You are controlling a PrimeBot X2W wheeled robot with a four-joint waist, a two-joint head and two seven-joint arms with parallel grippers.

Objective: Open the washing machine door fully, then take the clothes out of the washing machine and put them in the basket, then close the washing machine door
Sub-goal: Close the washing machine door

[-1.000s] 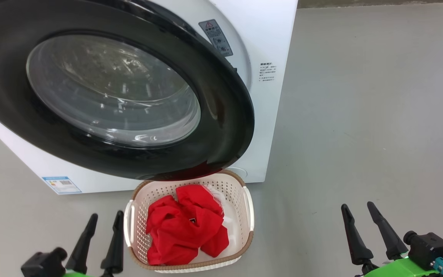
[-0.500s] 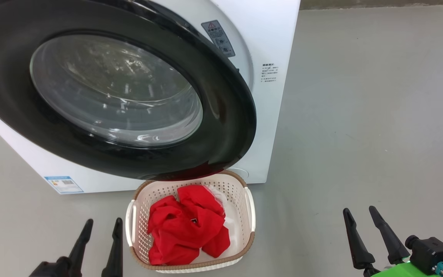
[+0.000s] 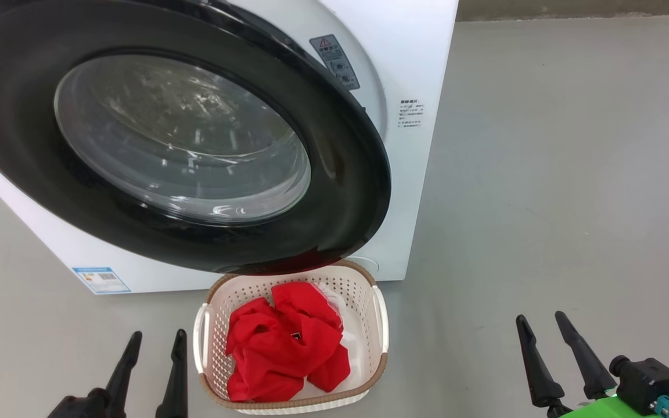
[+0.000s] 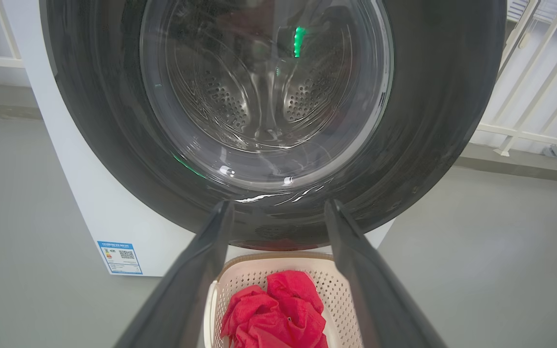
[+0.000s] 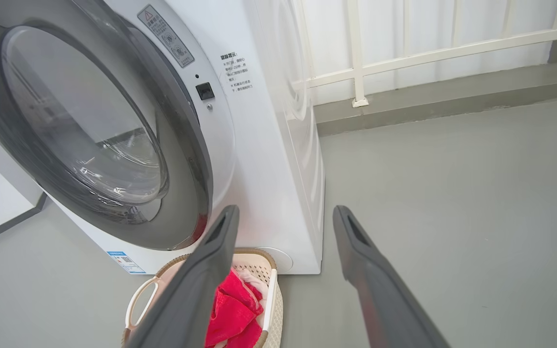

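Left gripper (image 3: 159, 333) & right gripper (image 3: 539, 316) jaws apart, crumpled red clothes (image 3: 288, 348) in perforated cream basket (image 3: 216, 348), glossy round door (image 3: 340, 191)

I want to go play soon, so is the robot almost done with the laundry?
Nearly. Done: the clothes lie in the basket, and the drum looks bare behind the glass. In hand: nothing; the left gripper and the right gripper are open and empty. Left: the washing machine door stands well out from the washing machine, so it likely needs pushing shut.

Red clothes (image 3: 285, 351) lie heaped in the cream basket (image 3: 346, 287) beneath the white washer's (image 3: 421, 58) black-rimmed glass door (image 3: 183, 139), swung well open.
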